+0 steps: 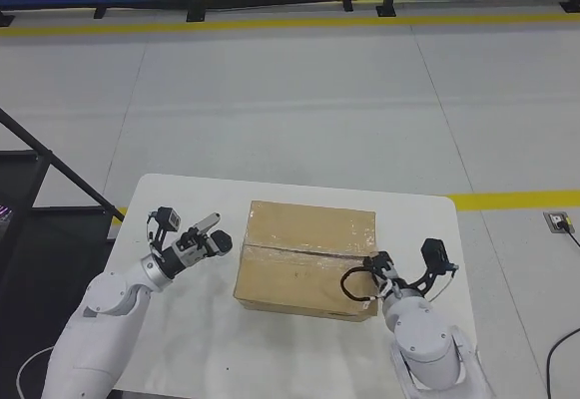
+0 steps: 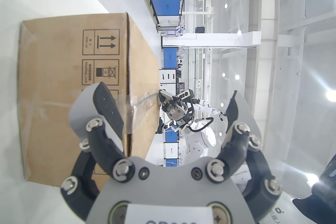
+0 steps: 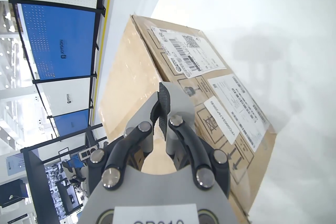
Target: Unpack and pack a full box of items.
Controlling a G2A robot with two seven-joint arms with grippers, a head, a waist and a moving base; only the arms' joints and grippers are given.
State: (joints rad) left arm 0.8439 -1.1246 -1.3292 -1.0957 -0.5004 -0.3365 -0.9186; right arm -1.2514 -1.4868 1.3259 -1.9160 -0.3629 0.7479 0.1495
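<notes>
**Closed box between two grippers**

The cardboard box [image 1: 307, 257] stood on the white desk [image 1: 185, 339], flaps shut and taped along the top seam. The left gripper [image 2: 168, 96] hovered just short of one end face, fingers spread wide and holding nothing; the box lay directly ahead of it, not touching. The right gripper [image 3: 163, 104] was at the opposite end, its fingers pressed together and empty, with its tips above the edge where the labelled side met the top. Whether they touched the box could not be told.
</notes>
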